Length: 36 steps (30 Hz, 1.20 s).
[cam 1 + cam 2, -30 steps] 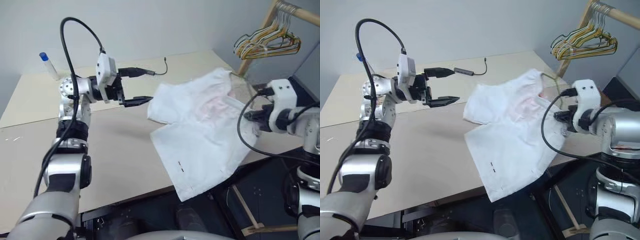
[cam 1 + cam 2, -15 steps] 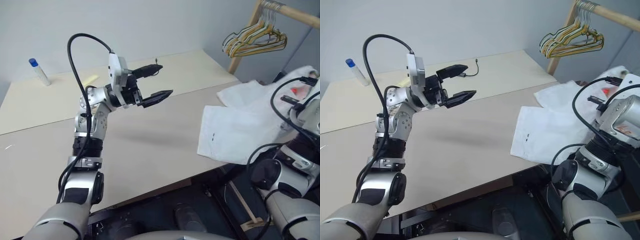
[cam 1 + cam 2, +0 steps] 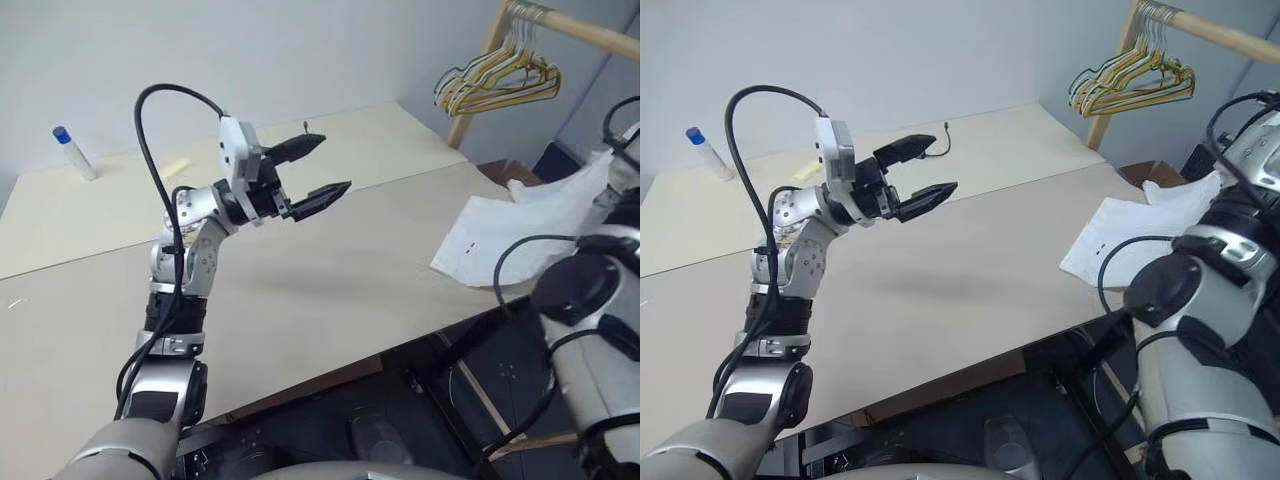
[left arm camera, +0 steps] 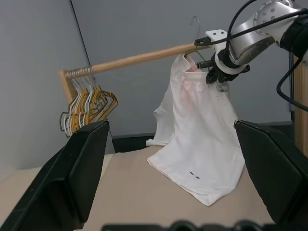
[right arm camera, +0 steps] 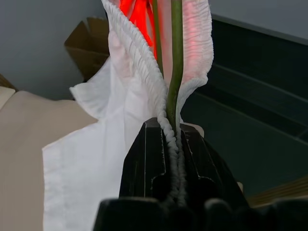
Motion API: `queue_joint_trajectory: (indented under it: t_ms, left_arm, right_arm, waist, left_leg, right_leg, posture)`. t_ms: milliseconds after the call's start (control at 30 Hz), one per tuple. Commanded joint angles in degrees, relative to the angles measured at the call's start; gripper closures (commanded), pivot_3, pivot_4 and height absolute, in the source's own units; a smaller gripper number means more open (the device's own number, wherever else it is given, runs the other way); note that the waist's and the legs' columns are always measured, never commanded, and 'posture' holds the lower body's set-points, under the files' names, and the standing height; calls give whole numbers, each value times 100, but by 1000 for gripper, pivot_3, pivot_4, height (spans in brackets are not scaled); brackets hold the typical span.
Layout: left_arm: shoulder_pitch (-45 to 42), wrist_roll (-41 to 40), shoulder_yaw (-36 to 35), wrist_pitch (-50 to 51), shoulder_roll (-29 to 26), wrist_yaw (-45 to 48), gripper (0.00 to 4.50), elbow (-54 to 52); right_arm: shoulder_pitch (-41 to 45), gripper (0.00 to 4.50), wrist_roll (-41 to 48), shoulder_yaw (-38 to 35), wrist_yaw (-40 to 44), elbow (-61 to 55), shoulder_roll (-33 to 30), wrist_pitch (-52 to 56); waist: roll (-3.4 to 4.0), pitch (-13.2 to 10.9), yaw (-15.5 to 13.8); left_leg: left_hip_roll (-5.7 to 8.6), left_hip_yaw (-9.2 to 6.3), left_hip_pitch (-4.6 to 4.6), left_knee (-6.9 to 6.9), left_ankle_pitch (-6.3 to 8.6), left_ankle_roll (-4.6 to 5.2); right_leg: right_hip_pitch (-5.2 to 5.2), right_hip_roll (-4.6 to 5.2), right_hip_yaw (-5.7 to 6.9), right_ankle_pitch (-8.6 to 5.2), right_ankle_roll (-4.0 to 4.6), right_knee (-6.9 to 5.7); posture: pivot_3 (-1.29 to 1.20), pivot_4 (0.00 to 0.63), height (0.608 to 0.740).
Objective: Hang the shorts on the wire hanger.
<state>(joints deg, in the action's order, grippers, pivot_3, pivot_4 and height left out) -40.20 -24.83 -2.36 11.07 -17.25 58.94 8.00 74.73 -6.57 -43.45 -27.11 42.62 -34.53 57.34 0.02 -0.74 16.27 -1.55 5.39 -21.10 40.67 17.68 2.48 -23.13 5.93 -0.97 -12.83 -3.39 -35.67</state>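
Right wrist view: the right gripper (image 5: 175,132) is clamped on the gathered waistband of the shorts (image 5: 96,159) together with the thin wire hanger (image 5: 174,57).
In the left eye view, the left gripper (image 3: 318,168) hovers above the middle of the worktop (image 3: 330,290) with its black fingers spread wide and nothing between them. Farther off, the shorts hang from the right gripper by the wooden rail (image 4: 144,57), their lower hem resting on the worktop's right edge; bunched hangers (image 3: 495,85) hang on the rail beyond.
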Motion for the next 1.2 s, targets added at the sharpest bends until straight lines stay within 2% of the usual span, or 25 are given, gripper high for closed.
queue_joint_trajectory:
  t_ms: [33,367,600,900,933,1067,1200]
  left_arm:
    - [-66,9,38,-130,-74,-15,0,-175]
    - [-106,-81,41,-190,-139,30,0,-122]
    - [-51,-86,53,-185,-151,44,0,-168]
    - [-18,-174,19,-180,-165,98,0,-215]
    - [-19,-176,20,-188,-163,100,0,-207]
    - [-38,-186,37,-214,-157,98,0,-165]
    - [-46,-187,47,-229,-164,105,0,-162]
  right_arm:
    - [470,4385,387,-2,-175,1010,-483,-806]
    - [812,4385,1157,142,-231,2596,-1307,-1616]
    - [567,4385,1727,65,-188,2979,-1426,-1656]
    - [280,4385,1879,369,-65,3051,-1470,-1787]
    - [254,3669,1861,439,-45,3056,-1477,-1804]
    - [187,2458,1904,549,-50,3081,-1517,-1884]
    - [162,1029,1926,646,27,3101,-1557,-1934]
  waist:
    - [0,0,30]
    - [20,-13,36]
    - [20,-13,30]
    - [20,-13,20]
    - [20,-13,23]
    - [20,-13,18]
    - [21,-14,9]
  left_leg:
    - [0,0,0,-1,1,1]
    - [1,8,3,-25,1,2]
    - [-2,12,2,-41,1,2]
    - [-3,12,3,-44,1,2]
    - [-3,12,3,-44,1,2]
    - [-4,12,4,-44,1,2]
    - [-3,13,3,-44,1,2]
  right_leg:
    - [0,0,-1,0,0,2]
    - [1,-1,-10,0,-3,23]
    - [6,0,-13,8,-14,54]
    - [9,-1,-12,9,-16,60]
    - [9,-1,-12,9,-16,60]
    - [11,-1,-13,9,-16,59]
    - [11,-1,-13,10,-17,61]
  posture:
    - [-260,0,740]
    - [-257,0,740]
    - [-245,0,740]
    - [-238,0,740]
    - [-238,0,740]
    - [-238,0,740]
    - [-235,0,740]
